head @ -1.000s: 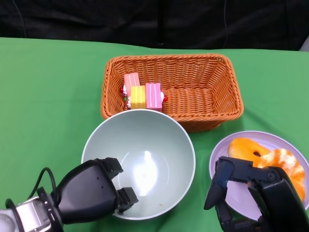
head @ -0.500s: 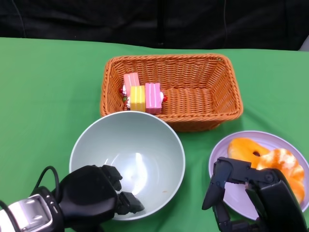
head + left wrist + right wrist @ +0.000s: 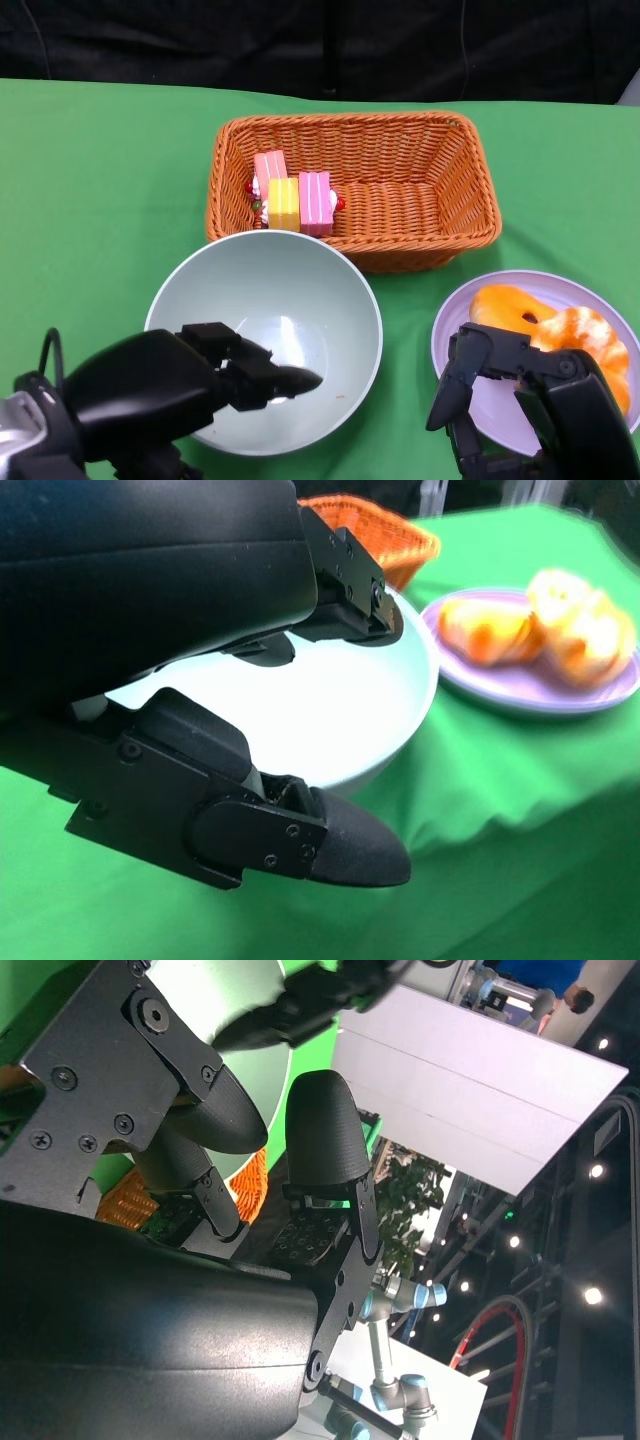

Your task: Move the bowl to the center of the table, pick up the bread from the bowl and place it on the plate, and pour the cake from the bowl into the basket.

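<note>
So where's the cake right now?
In the head view the cake lies inside the basket, at its left end, just beyond the far rim of the bowl.

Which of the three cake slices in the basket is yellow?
The middle slice is yellow. It sits between two pink slices, one behind it and one beside it, at the basket's left end.

No readable text, labels, brands, numbers or signs anywhere. Checked bowl (image 3: 300,290), basket (image 3: 400,160), plate (image 3: 470,310), green table cloth (image 3: 100,200) in head view: plain surfaces, no print. Checked both hands' black shells in wrist views: screws only, no markings made out. Background panels and lights in right wrist view too distant and blurred for any lettering.
</note>
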